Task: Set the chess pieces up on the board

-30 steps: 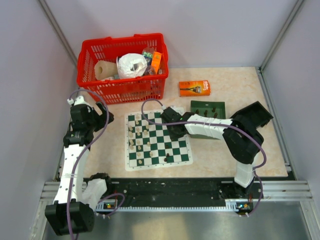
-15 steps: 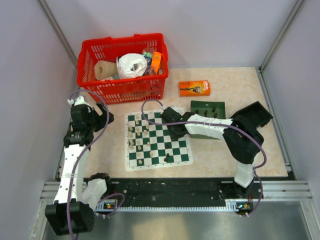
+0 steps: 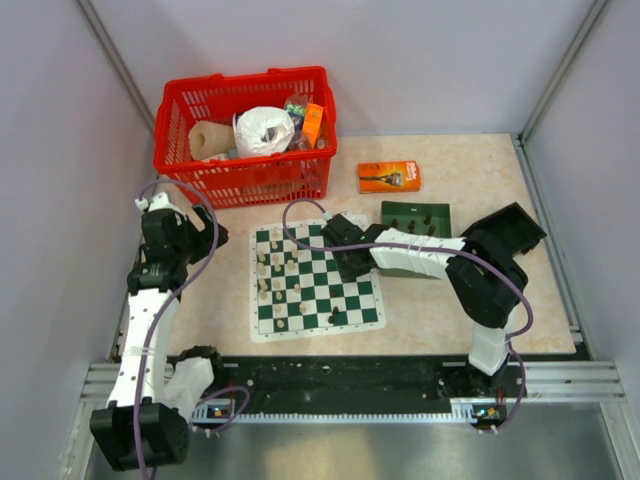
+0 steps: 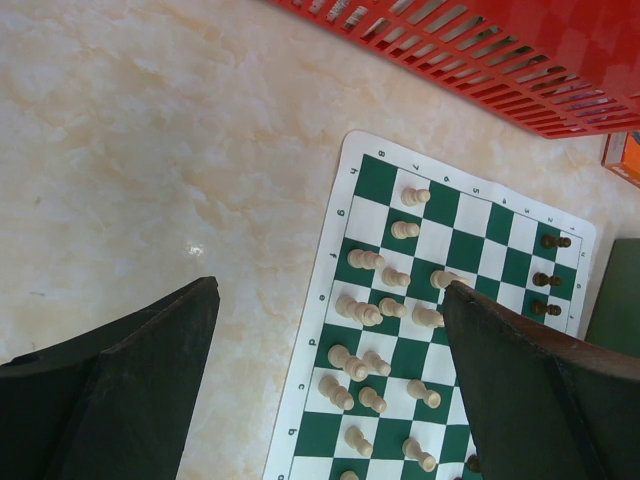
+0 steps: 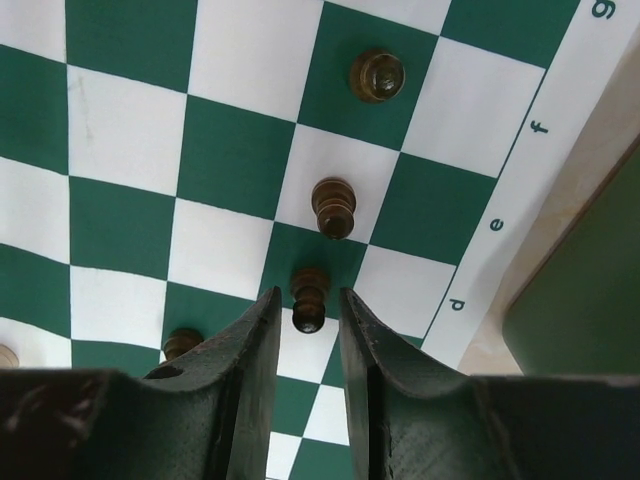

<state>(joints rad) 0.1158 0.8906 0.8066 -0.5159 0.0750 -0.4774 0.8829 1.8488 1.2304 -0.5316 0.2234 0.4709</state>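
Right gripper (image 5: 308, 298): jaws narrowly parted, flanking an upright dark pawn (image 5: 310, 280) on the board (image 5: 230, 160) near its lettered border, with a slight gap on each side. Left gripper (image 4: 330, 288): spread wide, gripping nothing, above the table (image 4: 150, 150) just beside the board's left border. Cream pieces (image 4: 365, 315): standing on the board's left half.

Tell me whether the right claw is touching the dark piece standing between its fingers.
Apart. The right wrist view shows a thin strip of board on each side of the dark piece, between it and the right claw's fingers.
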